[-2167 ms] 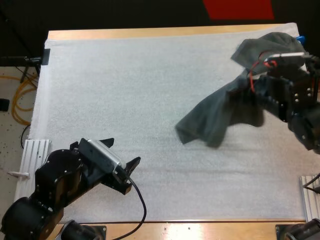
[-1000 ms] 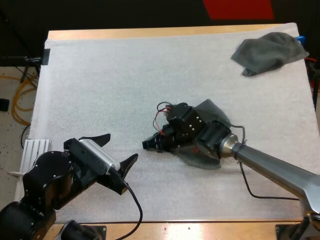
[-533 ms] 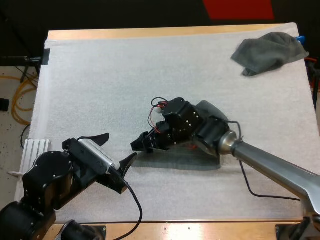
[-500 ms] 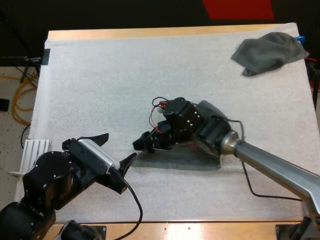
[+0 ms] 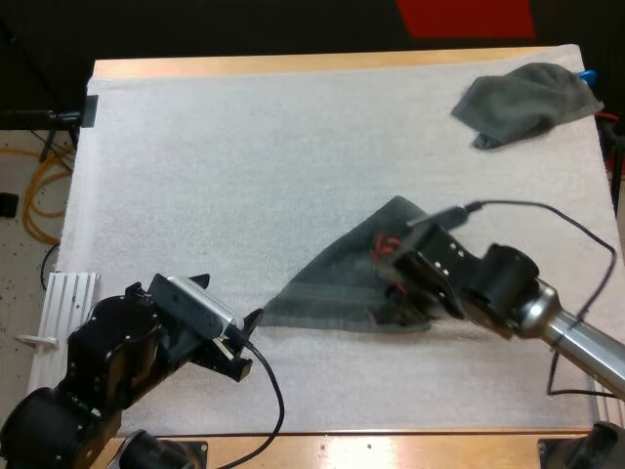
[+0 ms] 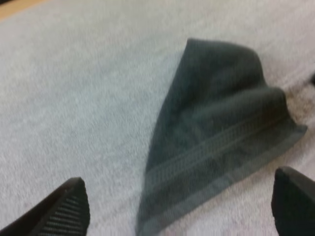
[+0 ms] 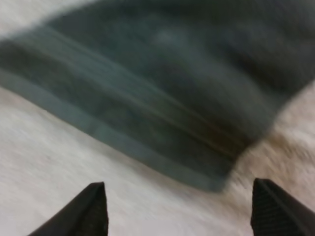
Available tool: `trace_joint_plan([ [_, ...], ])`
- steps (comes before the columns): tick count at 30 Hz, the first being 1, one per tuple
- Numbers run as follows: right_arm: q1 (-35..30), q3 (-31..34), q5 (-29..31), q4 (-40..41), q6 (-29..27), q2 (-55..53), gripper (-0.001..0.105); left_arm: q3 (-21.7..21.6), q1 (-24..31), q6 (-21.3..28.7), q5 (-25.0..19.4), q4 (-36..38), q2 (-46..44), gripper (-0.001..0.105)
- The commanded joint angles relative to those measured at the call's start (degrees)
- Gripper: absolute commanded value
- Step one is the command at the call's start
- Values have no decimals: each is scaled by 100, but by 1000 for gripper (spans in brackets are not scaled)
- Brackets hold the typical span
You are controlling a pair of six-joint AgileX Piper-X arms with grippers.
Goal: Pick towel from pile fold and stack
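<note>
spread towel point(image 5: 337, 288) flat mid-mat point(image 5: 195, 176), laid for folding | right gripper point(image 7: 178, 187) fingers apart above it | left gripper point(image 5: 228, 299) fingers apart high above the mat | crumpled towel point(image 5: 527, 103) far corner

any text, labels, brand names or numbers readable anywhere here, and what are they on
None: no word, label, number or sign can be read in any view.
The spread towel carries only a plain woven band near its edge, with no tag showing.
The crumpled towel and the white mat bear no print.
</note>
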Motion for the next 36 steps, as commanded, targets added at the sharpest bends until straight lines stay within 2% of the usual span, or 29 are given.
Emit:
trace_joint_plan([
  [1,-56,190,66,113,79,-106,59,10,-10,-5,-54,8,0,73],
  [7,-586,1245,-141,-280,245,-477,59,9,-10,-5,-54,-11,0,73],
  [9,-832,1499,-428,-578,295,-463,59,9,-10,-5,-54,-6,0,73],
  [12,-1268,1980,-1255,-1118,658,-451,59,9,-10,-5,-54,-6,0,73],
  [17,-2027,2674,-2201,-2276,1314,-451,44,9,-10,-5,-54,-6,0,73],
  [20,-2265,2885,-2664,-2650,1510,-451,39,9,-10,-5,-54,-6,0,73],
  [26,-2290,3043,-3075,-3087,1750,-212,39,9,-10,-5,-54,-6,0,73],
  [36,-2290,3040,-3210,-3699,2003,765,39,9,-10,-5,-54,-6,0,73],
])
